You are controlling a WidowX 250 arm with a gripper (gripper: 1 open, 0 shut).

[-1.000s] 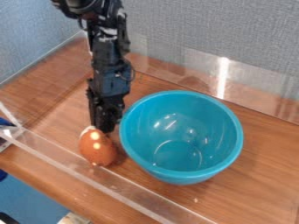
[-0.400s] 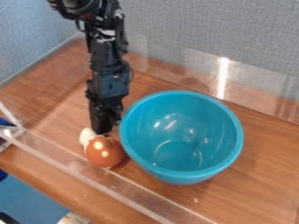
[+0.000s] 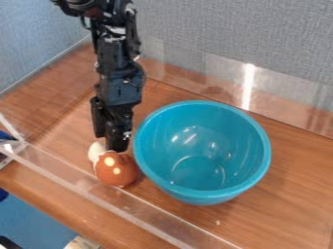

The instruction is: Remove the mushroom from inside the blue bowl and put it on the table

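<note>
The small toy mushroom point(image 3: 115, 170) has a rounded, glossy orange-brown cap with pale spots and a short cream-white stem. It lies tipped on the reddish-brown wood-grain desk point(image 3: 283, 209), its stem end pointing toward 11 o'clock, its cap toward 5. Taken from the middle of the large round teal-blue plastic bowl point(image 3: 202, 160), it sits outside, between 8 and 9 o'clock, just beside the rim; whether the two touch, I cannot tell.

The bowl stands upright with its mouth up. Its smooth inner wall and round floor are in view, with several bright glints of light on them.

The black robot pincer point(image 3: 111, 144) reaches down from 12 o'clock, its tips right at the mushroom's upper side. I cannot tell whether it is spread or pressed together, nor whether it touches the mushroom.

Counted: one mushroom, one bowl, one pincer. Clear acrylic walls point(image 3: 143, 215) edge the desk, one running from 9 toward 6 o'clock, another behind the bowl with a bright vertical glare at 1.
</note>
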